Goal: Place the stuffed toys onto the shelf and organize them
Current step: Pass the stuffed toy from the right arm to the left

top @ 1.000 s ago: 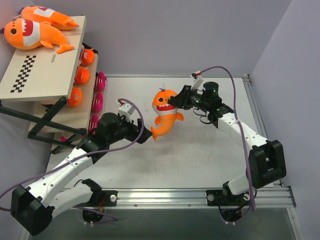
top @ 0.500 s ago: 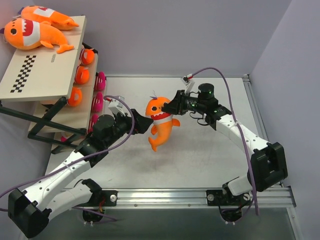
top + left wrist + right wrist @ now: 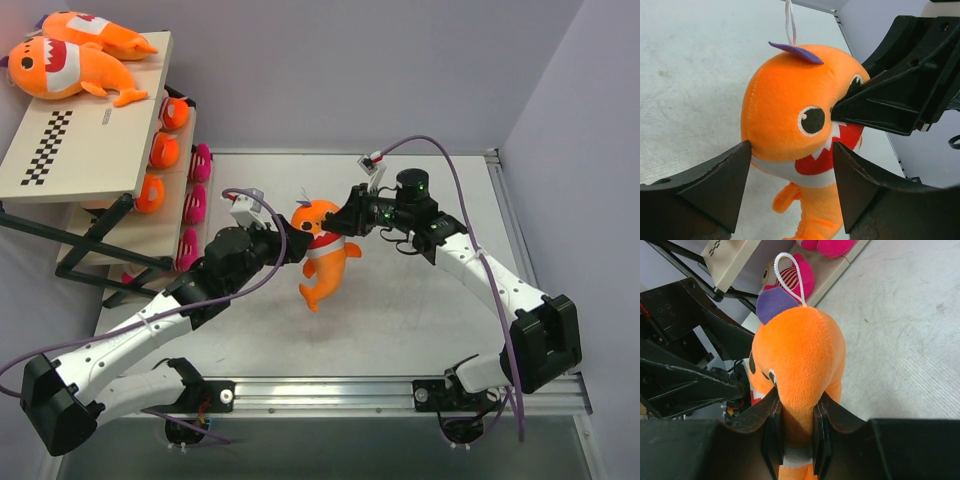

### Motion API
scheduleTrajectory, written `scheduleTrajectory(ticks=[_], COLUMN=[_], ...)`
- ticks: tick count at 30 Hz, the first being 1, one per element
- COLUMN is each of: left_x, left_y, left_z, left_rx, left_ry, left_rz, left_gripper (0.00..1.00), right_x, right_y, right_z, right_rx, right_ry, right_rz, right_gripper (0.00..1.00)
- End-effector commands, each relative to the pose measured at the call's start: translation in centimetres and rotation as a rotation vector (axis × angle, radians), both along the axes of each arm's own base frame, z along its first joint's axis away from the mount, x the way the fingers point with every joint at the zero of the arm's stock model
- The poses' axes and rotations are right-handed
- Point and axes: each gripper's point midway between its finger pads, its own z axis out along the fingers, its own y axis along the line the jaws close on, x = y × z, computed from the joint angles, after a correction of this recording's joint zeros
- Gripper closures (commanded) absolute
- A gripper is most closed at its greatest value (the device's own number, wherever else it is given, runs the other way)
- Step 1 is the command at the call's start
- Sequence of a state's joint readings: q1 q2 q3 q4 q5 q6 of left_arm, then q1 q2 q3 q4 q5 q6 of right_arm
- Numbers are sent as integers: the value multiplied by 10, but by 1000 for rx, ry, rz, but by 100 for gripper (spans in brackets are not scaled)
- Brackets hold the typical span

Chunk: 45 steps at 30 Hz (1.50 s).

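My right gripper (image 3: pixel 345 217) is shut on the head of an orange shark toy (image 3: pixel 318 250) and holds it in the air over the table; in the right wrist view the pads pinch the shark (image 3: pixel 800 355). My left gripper (image 3: pixel 295 243) is open with its jaws either side of the same shark (image 3: pixel 795 120), not closed on it. The shelf (image 3: pixel 90 150) stands at the far left. Two orange sharks (image 3: pixel 70 65) lie on its top board. Orange dolls (image 3: pixel 160 150) and pink striped dolls (image 3: pixel 197 190) sit on its lower tiers.
The shelf's black frame (image 3: pixel 90 250) reaches toward the left arm. The grey table (image 3: pixel 400 310) has a metal rail (image 3: pixel 400 390) along the near edge. A purple wall stands behind and to the right.
The right gripper has carried the shark left and toward the left arm. The left gripper has come up so its open jaws now flank the shark.
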<state>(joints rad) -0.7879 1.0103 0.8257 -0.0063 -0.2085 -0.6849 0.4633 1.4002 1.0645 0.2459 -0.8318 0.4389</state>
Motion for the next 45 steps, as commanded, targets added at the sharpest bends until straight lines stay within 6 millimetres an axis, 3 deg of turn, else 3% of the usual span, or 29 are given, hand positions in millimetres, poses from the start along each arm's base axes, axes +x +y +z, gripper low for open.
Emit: scheduleTrajectory(ticks=[1, 6, 9, 13, 17, 19, 21, 22, 28, 29, 31, 32, 34, 38, 39, 41, 42, 45], left_x=[4, 2, 2, 1, -1, -5, -8, -9, -11, -10, -10, -9, -6, 3, 4, 10, 14, 25], left_y=[-4, -10, -12, -16, -19, -23, -25, -26, -24, -24, -22, -21, -20, -15, -13, -11, -2, 15], left_z=[22, 18, 16, 17, 25, 33, 41, 43, 68, 72, 72, 82, 87, 117, 137, 147, 166, 188], left_rx=[-18, 1, 11, 11, -1, -19, -33, -32, -53, -57, -40, -47, -27, -22, -40, -31, -50, -44], left_ry=[-51, -48, -46, -49, -66, -77, -88, -88, -127, -133, -119, -136, -144, -195, -227, -244, -265, -299], left_rz=[13, 3, -1, -12, -24, -45, -61, -65, -62, -59, -51, -44, -32, 18, 32, 60, 112, 221], left_gripper=[27, 29, 37, 53, 80, 85, 97, 97, 97, 97, 98, 97, 98, 98, 97, 98, 97, 97], right_x=[-13, -17, -20, -22, -22, -21, -22, -19, -22, -19, -21, -22, -21, -24, -25, -25, -30, -33], right_y=[2, 2, 3, 4, 2, 1, -3, -5, -26, -33, -44, -50, -69, -102, -115, -130, -138, -155], right_z=[38, 41, 43, 42, 37, 38, 37, 38, 58, 61, 77, 84, 102, 131, 138, 143, 149, 147], right_rx=[48, 50, 50, 46, 32, 25, 1, -12, -72, -96, -108, -115, -131, -138, -137, -138, -124, -125], right_ry=[-104, -113, -118, -115, -108, -113, -117, -126, -200, -205, -264, -284, -349, -449, -473, -496, -513, -517], right_rz=[58, 63, 71, 75, 68, 58, 50, 28, -63, -109, -165, -192, -291, -456, -523, -603, -633, -720], right_gripper=[100, 100, 100, 100, 100, 100, 100, 99, 48, 33, 21, 13, 7, 2, 1, 0, 0, 1])
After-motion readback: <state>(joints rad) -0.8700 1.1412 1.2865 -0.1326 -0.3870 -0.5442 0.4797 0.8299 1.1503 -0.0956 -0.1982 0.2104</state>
